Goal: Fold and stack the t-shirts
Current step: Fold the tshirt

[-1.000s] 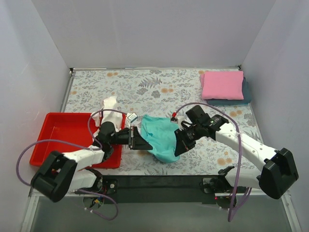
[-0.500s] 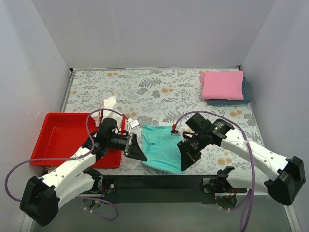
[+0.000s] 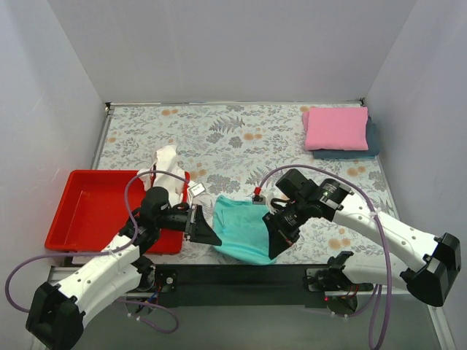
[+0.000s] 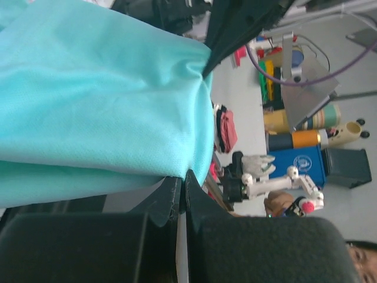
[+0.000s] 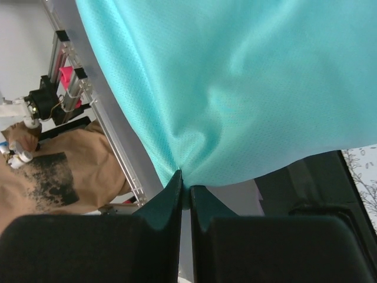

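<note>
The teal t-shirt (image 3: 241,227) hangs between my two grippers at the near edge of the table. My left gripper (image 3: 212,239) is shut on its left corner, seen in the left wrist view (image 4: 184,174). My right gripper (image 3: 275,252) is shut on its right corner, seen in the right wrist view (image 5: 184,187). The teal cloth fills part of both wrist views (image 4: 100,100) (image 5: 235,82). The pink t-shirt (image 3: 336,128) lies folded on the dark blue-grey t-shirt (image 3: 369,146) at the far right. The white t-shirt (image 3: 168,172) lies crumpled at the red tray's far right corner.
A red plastic tray (image 3: 87,211) sits at the left. A small white tag (image 3: 197,189) is fixed to my left gripper. The black front rail (image 3: 241,275) runs below the teal t-shirt. Grey walls close in the table on three sides.
Both grippers have pulled the teal t-shirt nearer to the table's front edge, and the cloth now hangs flatter between them. The left arm has stretched out.
</note>
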